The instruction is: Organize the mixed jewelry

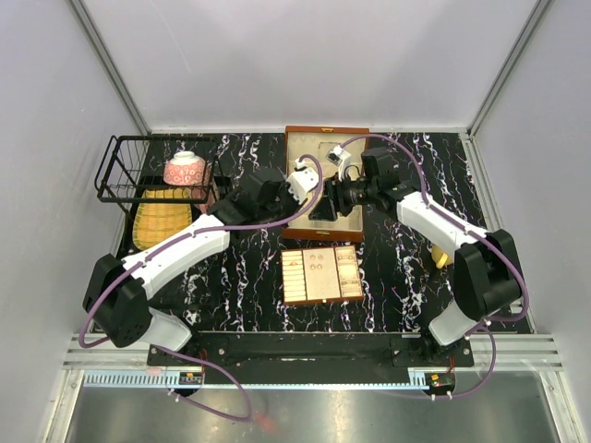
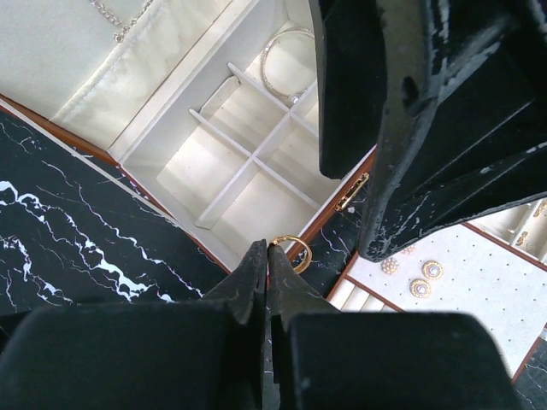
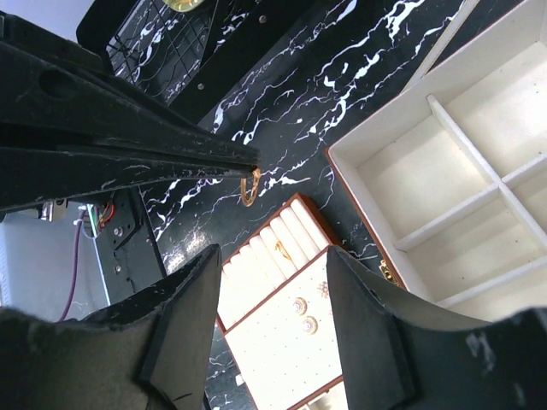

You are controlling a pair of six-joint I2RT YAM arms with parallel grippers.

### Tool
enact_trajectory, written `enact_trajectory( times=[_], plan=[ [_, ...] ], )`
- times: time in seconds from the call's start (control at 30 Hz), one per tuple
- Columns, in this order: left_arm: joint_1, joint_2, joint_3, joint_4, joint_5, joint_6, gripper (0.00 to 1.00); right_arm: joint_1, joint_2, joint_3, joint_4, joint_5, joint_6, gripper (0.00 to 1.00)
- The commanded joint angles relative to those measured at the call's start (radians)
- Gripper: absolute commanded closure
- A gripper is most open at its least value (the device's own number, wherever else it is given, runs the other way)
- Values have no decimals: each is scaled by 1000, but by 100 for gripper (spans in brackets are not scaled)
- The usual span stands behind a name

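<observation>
My left gripper [image 2: 267,248] is shut on a small gold ring [image 2: 293,254], held over the black marble between the open brown box [image 2: 220,241] and the small tray [image 2: 479,282]. The ring also shows in the right wrist view [image 3: 249,186], pinched at the left fingertips. A pale bangle [image 2: 285,62] lies in a box compartment and a fine chain [image 2: 120,17] on the lid lining. My right gripper [image 3: 273,256] is open and empty, hovering above the open box near the tray [image 3: 256,273], which holds round earrings [image 3: 303,314] and a gold ring [image 3: 280,249]. In the top view both grippers [image 1: 314,205] [image 1: 336,197] meet at the box's front.
A black wire basket [image 1: 118,180] with a patterned bowl [image 1: 185,168] and a bamboo mat [image 1: 159,218] stand at the far left. A yellow object [image 1: 441,257] lies beside the right arm. The box's white dividers [image 3: 466,141] form several compartments.
</observation>
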Motion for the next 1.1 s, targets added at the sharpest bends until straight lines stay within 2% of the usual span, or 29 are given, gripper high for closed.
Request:
enact_trajectory(
  times=[0.0,1.07],
  plan=[
    [4,-48,2,56,-27,-19,100,22,2,56,74,29,22,42],
    [4,-56,-3,58,-24,-15,100,68,60,98,115,33,64,60]
  ],
)
